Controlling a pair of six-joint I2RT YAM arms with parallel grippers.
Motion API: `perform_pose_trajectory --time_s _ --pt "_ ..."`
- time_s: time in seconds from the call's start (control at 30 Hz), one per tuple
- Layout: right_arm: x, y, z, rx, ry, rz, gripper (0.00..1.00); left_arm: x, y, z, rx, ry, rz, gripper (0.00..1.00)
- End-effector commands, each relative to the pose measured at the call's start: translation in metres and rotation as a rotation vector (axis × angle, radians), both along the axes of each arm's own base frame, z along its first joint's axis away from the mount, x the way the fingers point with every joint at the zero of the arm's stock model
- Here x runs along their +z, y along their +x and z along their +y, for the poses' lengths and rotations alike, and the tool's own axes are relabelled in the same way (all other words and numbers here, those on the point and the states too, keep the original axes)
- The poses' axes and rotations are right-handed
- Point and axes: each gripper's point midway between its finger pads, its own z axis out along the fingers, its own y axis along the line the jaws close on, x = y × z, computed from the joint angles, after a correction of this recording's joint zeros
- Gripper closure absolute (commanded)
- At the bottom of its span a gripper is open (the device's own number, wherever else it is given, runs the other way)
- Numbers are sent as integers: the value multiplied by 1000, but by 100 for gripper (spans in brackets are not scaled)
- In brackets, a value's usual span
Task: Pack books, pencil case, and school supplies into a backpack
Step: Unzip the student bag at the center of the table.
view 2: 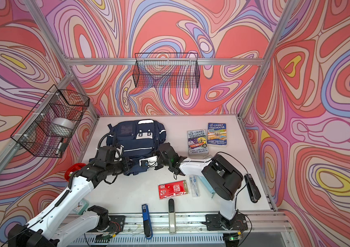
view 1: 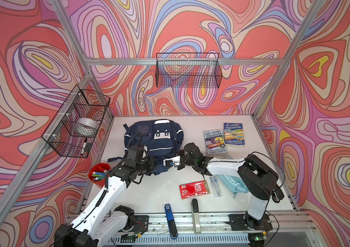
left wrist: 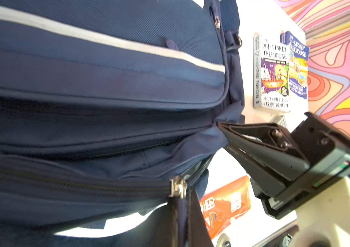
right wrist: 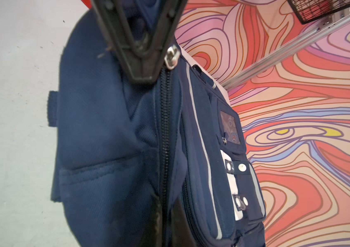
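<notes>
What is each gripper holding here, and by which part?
Both hold the backpack: the left gripper pinches the dark pull tab at the main zip's slider; the right gripper pinches a fold of fabric at the side seam.

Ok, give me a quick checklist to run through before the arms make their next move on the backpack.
1. Pull gripped: left hand shut on the zip pull, ok.
2. Bag braced: right hand pinches backpack fabric nearby, ok.
3. Opening: main zip teeth mostly closed, not ok for packing.
4. Supplies free: red packet and pen pack lie clear on the table, ok.
5. Case free: pencil case partly covered by the right arm, cannot tell.
</notes>
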Motion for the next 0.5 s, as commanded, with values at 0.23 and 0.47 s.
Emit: perform_pose_trajectory --time_s 0.23,0.47 --pt "-24 28 -59 -152 -62 79 100 -22 5 47 116 205 15 100" --pt "-24 44 -75 -172 -80 68 100 -15 5 44 114 166 8 100"
